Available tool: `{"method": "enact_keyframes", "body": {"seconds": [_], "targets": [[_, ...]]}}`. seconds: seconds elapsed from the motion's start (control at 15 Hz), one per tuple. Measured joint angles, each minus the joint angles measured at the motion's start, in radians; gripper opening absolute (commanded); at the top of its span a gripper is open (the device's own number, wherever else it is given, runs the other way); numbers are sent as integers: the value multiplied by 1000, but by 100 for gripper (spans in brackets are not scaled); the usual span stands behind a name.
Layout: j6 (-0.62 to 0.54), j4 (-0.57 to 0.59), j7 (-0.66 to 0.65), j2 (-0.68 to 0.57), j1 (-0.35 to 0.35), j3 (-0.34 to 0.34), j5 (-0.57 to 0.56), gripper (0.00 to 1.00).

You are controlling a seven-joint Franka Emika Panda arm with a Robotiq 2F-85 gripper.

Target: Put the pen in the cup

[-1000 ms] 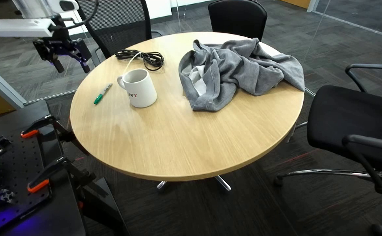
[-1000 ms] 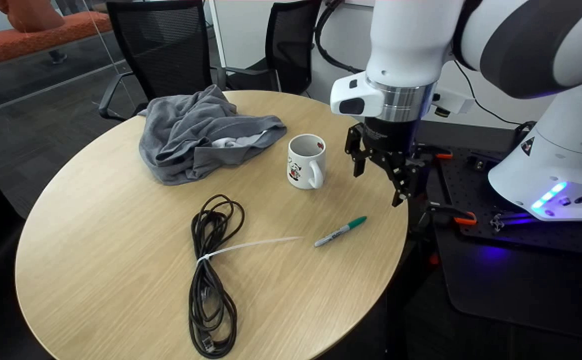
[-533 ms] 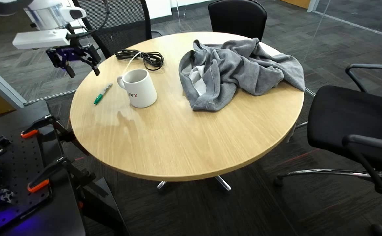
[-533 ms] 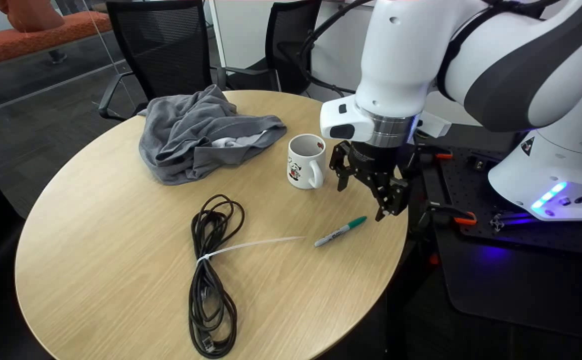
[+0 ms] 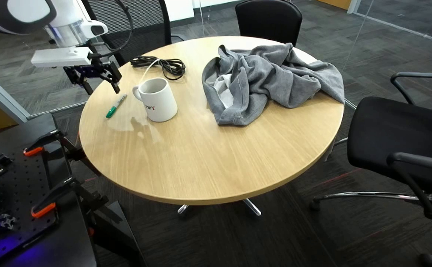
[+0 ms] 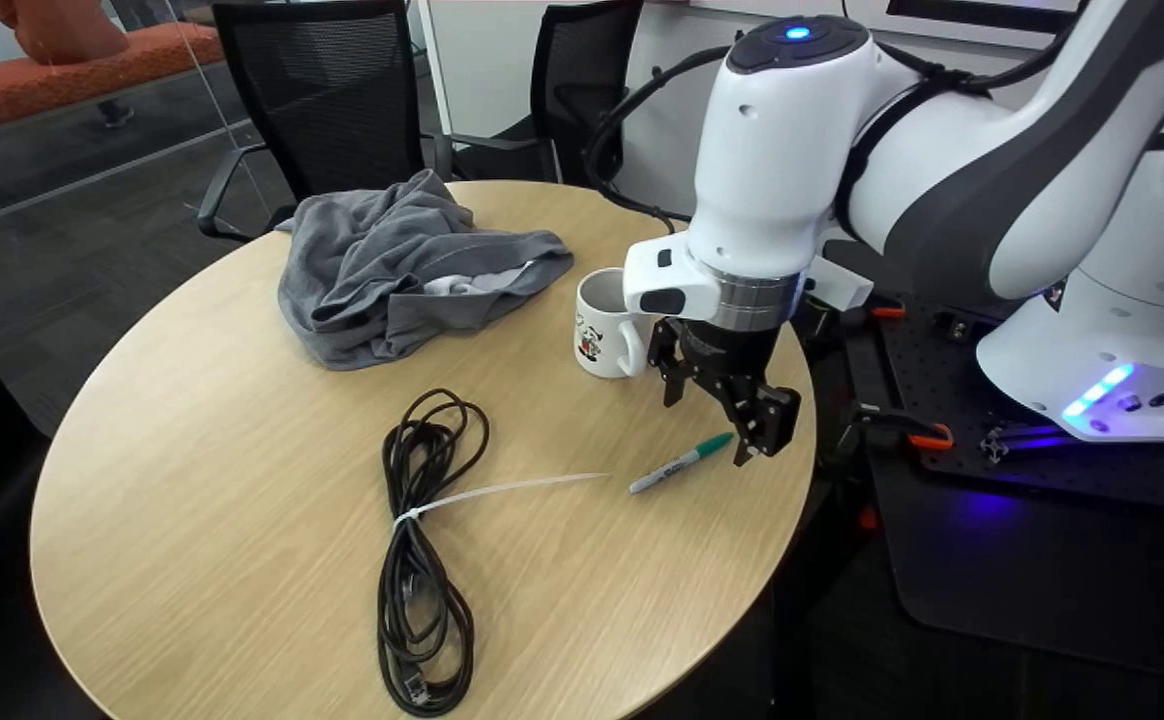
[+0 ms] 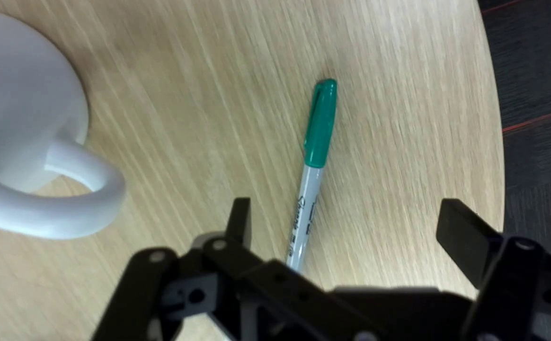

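A pen with a green cap and grey barrel lies flat on the round wooden table, and it also shows in an exterior view. A white cup with a printed picture stands upright beside it, handle toward the pen's side. My gripper is open and empty, above the table near the pen's capped end. In the wrist view, the gripper has its fingers wide apart. The pen shows between them, closer to the left finger; its lower end is hidden behind the gripper. The cup is partly in view at left.
A coiled black cable with a white tie lies near the pen. A grey cloth lies farther off on the table. The table's edge is near the pen and the gripper. Office chairs stand around.
My open gripper has moved inward over the table's edge and downward, closer to the pen. The pen, cup, cable and cloth have not moved.
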State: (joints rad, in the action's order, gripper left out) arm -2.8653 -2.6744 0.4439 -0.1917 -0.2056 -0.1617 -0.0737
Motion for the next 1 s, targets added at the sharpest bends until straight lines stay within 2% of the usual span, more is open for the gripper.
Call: {"method": "enact_keyframes", "body": {"seconds": [0.73,0.8,0.93,1.0], "targets": [[-3,104,0,-146,69,-47,0,99],[-3,111,1,-155,72,-50,0,74],[-3,123,1,-170,80,-60,-2,72],[-3,127,2,-178,82,-64,-2,64]]}}
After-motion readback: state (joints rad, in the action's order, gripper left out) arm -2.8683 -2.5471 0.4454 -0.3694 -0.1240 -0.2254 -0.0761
